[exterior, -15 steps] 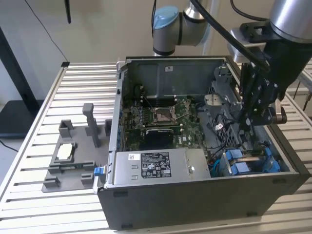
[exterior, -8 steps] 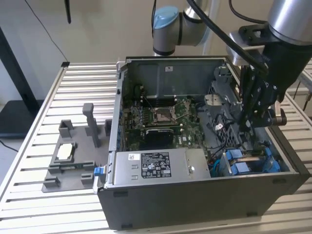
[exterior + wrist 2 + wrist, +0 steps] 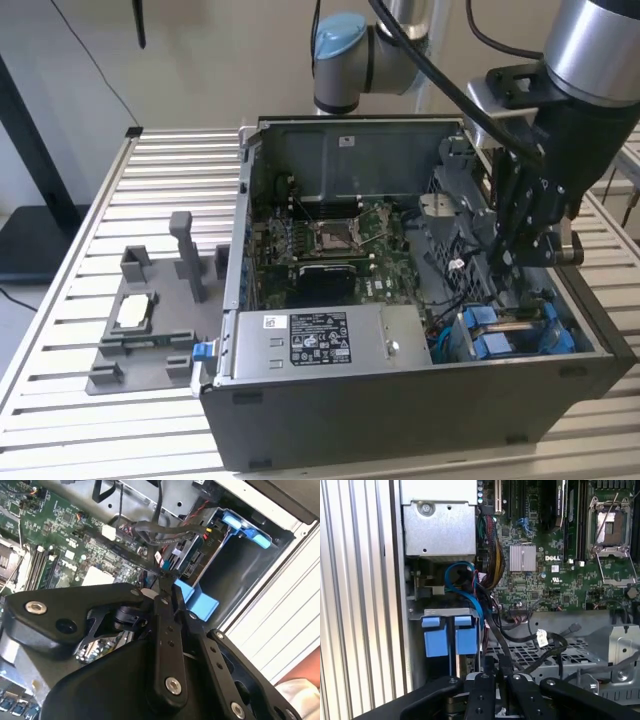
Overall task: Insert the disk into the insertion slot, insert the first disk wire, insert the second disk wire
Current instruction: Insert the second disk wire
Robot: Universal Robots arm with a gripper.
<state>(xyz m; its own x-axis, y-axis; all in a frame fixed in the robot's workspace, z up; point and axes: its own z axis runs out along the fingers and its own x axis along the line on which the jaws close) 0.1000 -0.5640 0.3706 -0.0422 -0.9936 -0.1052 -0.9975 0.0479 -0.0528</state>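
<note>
open black computer case [image 3: 400, 420] on a slatted metal tabletop [image 3: 90, 230]; inside it a green motherboard [image 3: 330, 250] with an empty processor socket [image 3: 333, 236], a silver labelled power-supply box [image 3: 320, 345] at the front wall, and a grey perforated metal panel toward the exterior view's right. grey parts fixture [image 3: 150, 320] on the tabletop just beside the case on the exterior view's left, bearing a small square silver processor chip [image 3: 135, 312] and upright posts. in the first wrist view: finned silver heatsink [image 3: 522, 558] on the motherboard, bundled coloured wires [image 3: 492, 560] beside the power-supply box, a looped blue cable [image 3: 460, 580].
</note>
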